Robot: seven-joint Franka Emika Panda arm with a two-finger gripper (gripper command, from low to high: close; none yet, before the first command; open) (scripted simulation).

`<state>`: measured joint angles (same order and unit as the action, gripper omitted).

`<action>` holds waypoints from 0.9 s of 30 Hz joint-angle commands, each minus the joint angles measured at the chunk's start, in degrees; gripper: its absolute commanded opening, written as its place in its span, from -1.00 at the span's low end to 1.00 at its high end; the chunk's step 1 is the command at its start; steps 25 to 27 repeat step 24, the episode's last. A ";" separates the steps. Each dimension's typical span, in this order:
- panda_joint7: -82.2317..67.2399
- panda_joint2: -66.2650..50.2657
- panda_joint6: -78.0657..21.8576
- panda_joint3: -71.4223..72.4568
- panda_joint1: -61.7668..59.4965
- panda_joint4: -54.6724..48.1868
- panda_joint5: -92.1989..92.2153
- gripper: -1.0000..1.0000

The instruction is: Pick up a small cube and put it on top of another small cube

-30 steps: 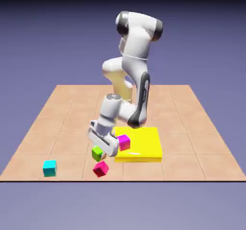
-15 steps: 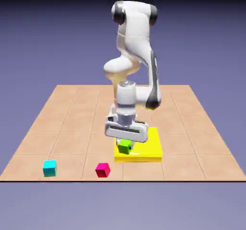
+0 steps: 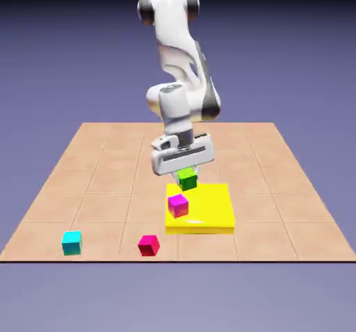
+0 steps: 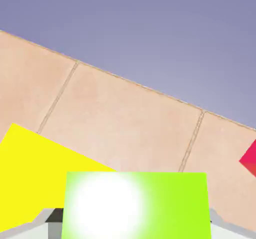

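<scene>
Exterior view, nearest first. Cyan cube (image 3: 71, 242) sits by the table's (image 3: 292, 185) front edge at about 8 o'clock from the table's middle, alone, with bare tile all round it. Crimson-pink cube (image 3: 148, 245) also lies close to the front edge, near 6 o'clock, well apart from the cyan one and just short of the yellow pad's (image 3: 212, 209) front-left corner, not touching it.

Yellow pad lies flat, front of centre. Magenta-purple cube (image 3: 178, 205) rests on its left part, close to the pad's left edge; the pad's right half is open.

Gripper (image 3: 183, 176) hangs in the air above the pad, fingers closed tight on the lime-green cube (image 3: 186, 179). That cube is off the surface, at roughly 1 o'clock from the magenta-purple cube and above it, with a clear gap between the two. It looks slightly tilted.

Behind the hand the tiles run bare to the far edge, and both side margins of the table are open.

Hand view: lime-green cube (image 4: 135, 205) fills the lower middle, bright with glare. Yellow pad (image 4: 35, 173) shows at 8 o'clock, a sliver of crimson-pink cube (image 4: 251, 159) at 3 o'clock against the frame edge, then tile and backdrop beyond the table's edge.
</scene>
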<state>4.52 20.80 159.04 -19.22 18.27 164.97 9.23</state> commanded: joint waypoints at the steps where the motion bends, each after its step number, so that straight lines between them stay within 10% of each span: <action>1: -2.50 1.56 -0.67 0.70 -1.64 0.92 -1.03 -1.00; 23: -17.16 -11.54 14.95 -33.49 34.66 0.65 14.44 -1.00; 24: -17.16 -11.54 14.95 -33.49 34.67 0.65 14.44 1.00; 27: -17.16 -11.54 14.95 -33.49 34.67 0.65 14.44 1.00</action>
